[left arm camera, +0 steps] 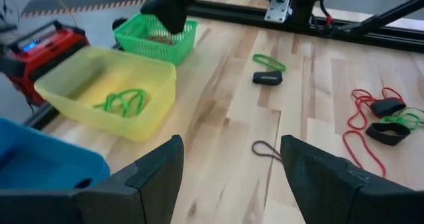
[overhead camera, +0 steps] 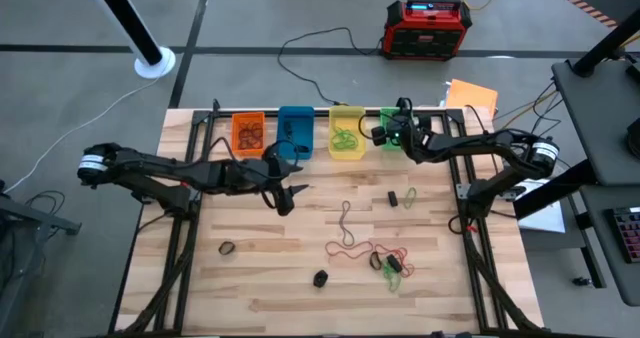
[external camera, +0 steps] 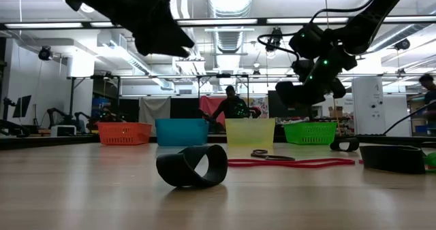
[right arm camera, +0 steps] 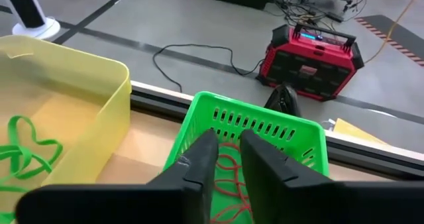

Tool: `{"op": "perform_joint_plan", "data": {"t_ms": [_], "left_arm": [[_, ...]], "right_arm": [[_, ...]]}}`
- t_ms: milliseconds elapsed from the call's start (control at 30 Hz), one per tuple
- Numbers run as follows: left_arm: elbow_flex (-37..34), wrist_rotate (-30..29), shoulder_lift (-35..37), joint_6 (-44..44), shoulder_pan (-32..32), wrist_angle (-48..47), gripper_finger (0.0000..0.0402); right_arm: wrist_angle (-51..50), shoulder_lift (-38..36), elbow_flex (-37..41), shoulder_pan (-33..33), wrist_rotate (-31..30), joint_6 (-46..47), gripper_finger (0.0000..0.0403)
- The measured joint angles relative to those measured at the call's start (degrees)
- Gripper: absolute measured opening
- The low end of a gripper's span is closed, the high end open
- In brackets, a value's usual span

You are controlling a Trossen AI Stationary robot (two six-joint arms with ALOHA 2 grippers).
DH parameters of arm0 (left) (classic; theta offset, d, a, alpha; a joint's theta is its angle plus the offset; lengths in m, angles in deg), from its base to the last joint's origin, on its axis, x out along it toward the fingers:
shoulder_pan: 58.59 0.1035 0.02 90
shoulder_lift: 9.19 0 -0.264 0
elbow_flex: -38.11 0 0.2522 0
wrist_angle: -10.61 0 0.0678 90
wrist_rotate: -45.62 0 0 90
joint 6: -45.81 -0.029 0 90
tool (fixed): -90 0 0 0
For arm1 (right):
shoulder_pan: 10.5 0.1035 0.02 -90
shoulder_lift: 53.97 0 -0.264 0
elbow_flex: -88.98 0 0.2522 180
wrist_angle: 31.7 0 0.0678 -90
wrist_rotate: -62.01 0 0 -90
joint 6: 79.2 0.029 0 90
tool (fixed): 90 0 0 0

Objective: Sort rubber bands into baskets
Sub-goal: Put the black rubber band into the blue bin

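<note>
Wooden planks formed the table, with four baskets along its far edge: orange, blue, yellow, green. Loose rubber bands lay scattered on the near half. The right gripper hung over the green basket, its fingers nearly closed with only a narrow gap and nothing visibly held; red bands lay inside. The left gripper hovered spread open above the boards near the blue basket. Green bands rested in the yellow basket.
</note>
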Motion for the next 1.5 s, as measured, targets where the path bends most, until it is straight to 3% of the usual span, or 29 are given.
{"op": "perform_joint_plan", "data": {"t_ms": [133, 267, 333, 433, 533, 833, 1000, 1200, 1333, 1500], "left_arm": [[-1.22, 0.00, 0.00, 1.70, -0.61, 0.09, 0.0235], [-2.78, 1.20, 0.00, 3.68, -1.85, -0.51, 0.0235], [-2.82, 4.61, 0.00, 5.52, -2.80, -3.14, 0.0235], [-2.84, 15.17, 0.33, 10.79, -3.61, -12.04, 0.0235], [-2.84, 23.35, 0.37, 18.24, -4.66, -21.39, 0.0235], [-2.84, 29.54, 0.45, 40.74, -12.23, -41.32, 0.0235], [-2.84, 34.76, 0.52, 44.80, -19.57, -43.54, 0.0235], [-2.84, 33.45, 0.52, 48.67, -28.08, -43.60, 0.0235], [-2.84, 25.18, 0.45, 51.29, -33.10, -43.64, 0.0235], [-2.84, 18.94, -0.56, 55.90, -35.26, -46.19, 0.0235]], "right_arm": [[-0.01, -0.20, -0.18, -0.04, 0.22, 0.00, 0.0091], [0.65, -1.15, -0.21, 1.01, 7.59, -0.60, 0.0111], [1.63, -1.89, -0.21, 1.74, 13.33, -1.95, 0.0117], [3.26, -3.15, -0.23, 3.20, 22.71, -5.85, 0.0123], [4.66, -4.21, -0.23, 4.80, 27.85, -8.04, 0.0121], [4.41, -4.45, -0.23, 7.29, 28.07, -9.44, 0.0104], [6.88, -3.53, -0.23, 7.44, 28.05, -9.55, 0.0098], [11.11, -3.25, -0.23, 7.46, 28.12, -9.74, 0.0102], [11.28, -3.25, -0.23, 7.75, 28.47, -9.43, 0.0110], [11.45, -3.25, -0.23, 8.99, 28.49, -9.46, 0.0119]]}}
